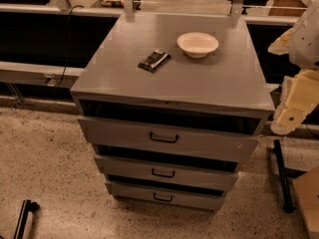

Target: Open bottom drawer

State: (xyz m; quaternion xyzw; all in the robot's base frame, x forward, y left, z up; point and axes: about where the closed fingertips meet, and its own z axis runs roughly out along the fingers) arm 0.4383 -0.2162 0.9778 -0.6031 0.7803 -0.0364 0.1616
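Note:
The grey metal cabinet (174, 78) stands in the middle of the view with three drawers in its front. The bottom drawer (199, 199) is the lowest and flattest front, with a small black loop handle (163, 197). Its front sits in line with the stepped fronts above it. The middle drawer (199, 177) and the top drawer (209, 144) carry similar black handles. My gripper (290, 112) is at the right edge, beside the cabinet's upper right corner, well above and to the right of the bottom drawer, touching nothing.
A white bowl (198, 44) and a dark snack packet (154, 60) lie on the cabinet top. A black pole (283, 176) and a wooden piece (309, 198) stand on the floor at right. A black object (22, 218) lies at bottom left. A counter rail (35, 71) runs behind.

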